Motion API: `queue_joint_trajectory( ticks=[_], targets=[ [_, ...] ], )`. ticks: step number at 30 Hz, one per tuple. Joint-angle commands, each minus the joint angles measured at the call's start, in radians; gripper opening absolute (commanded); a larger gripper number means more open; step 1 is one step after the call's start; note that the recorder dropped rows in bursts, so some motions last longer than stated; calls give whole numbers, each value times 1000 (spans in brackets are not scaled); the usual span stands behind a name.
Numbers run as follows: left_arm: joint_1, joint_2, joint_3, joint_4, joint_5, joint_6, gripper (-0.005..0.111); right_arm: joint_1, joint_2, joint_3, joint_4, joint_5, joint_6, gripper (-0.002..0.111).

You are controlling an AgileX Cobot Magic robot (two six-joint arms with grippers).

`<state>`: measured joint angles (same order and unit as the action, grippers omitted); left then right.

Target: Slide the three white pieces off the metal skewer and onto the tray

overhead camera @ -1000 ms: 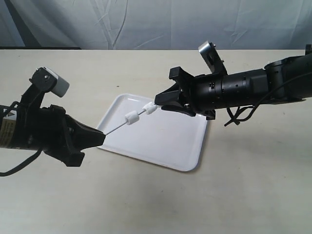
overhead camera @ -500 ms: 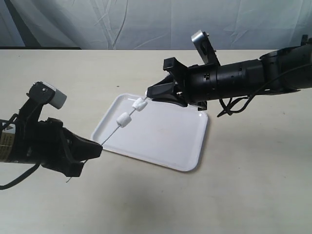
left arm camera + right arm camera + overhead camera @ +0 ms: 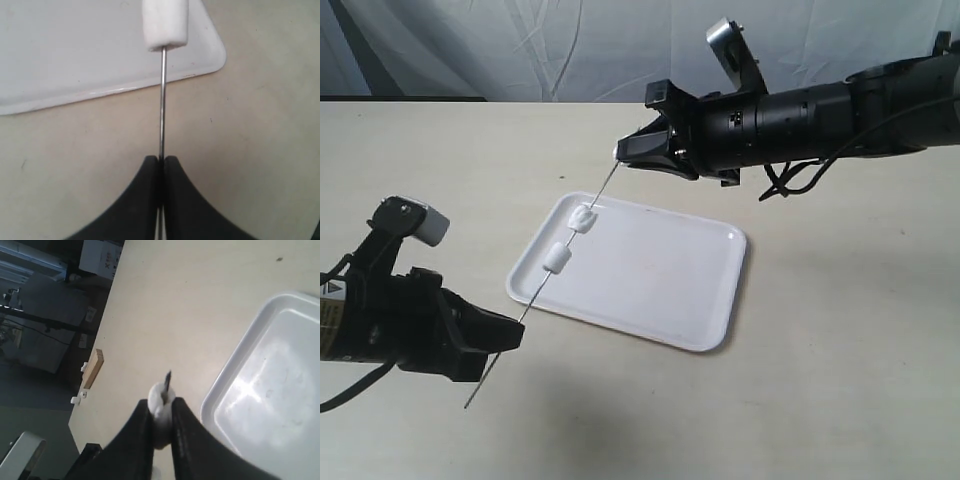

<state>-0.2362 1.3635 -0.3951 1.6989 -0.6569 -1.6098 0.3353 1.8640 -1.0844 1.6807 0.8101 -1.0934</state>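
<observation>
The thin metal skewer (image 3: 603, 190) slants steeply up from lower left to upper right, above the left end of the white tray (image 3: 650, 285). My left gripper (image 3: 521, 333) is shut on its lower part, and a short tail pokes out below. Two white pieces (image 3: 582, 217) (image 3: 557, 258) sit on the rod over the tray's left edge. The third white piece (image 3: 160, 399) is pinched in my shut right gripper (image 3: 620, 153) at the skewer's top tip (image 3: 167, 378). In the left wrist view the skewer (image 3: 162, 100) runs from my left gripper (image 3: 162, 160) up to the lowest white piece (image 3: 165, 22).
The beige table (image 3: 820, 380) surrounds the tray, with a grey cloth backdrop (image 3: 570, 50) behind its far edge. The right arm's black body (image 3: 800, 120) stretches over the table's back right. Past the table edge, a small wooden block (image 3: 92, 369) shows in the right wrist view.
My right gripper has risen and moved left with its white piece, now at the skewer's tip. The left gripper has sunk lower and the rod stands steeper. The other two pieces stay lower on it.
</observation>
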Motion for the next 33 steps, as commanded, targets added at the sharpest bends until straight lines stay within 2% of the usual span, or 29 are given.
queue_joint_trajectory(
  ticks=[1, 12, 15, 18, 21, 23, 29, 33],
  targets=[
    [-5, -2, 28, 46, 1, -14, 0, -26, -5, -41, 64, -103, -3, 8],
    [-5, -2, 28, 46, 5, -32, 0, -125, -9, -68, 64, -62, 1, 8],
    [-5, -2, 26, 46, 34, -32, 0, -125, -7, -68, -91, -76, 78, 8],
    [-5, -2, 24, 0, 77, -32, 0, -100, 4, -64, -295, -72, 173, 8],
    [-5, -2, 8, -10, 98, -30, 0, -59, 29, -38, -401, -76, 220, 8],
    [-5, -2, -7, -5, 82, -32, 0, -32, 51, -19, -403, -84, 220, 10],
    [-5, -2, -18, 28, 55, -76, 0, 33, 117, -14, -373, -100, 220, 30],
    [-5, -2, -18, 46, 103, -121, 0, 62, 130, -14, -369, -106, 217, 32]
  ],
)
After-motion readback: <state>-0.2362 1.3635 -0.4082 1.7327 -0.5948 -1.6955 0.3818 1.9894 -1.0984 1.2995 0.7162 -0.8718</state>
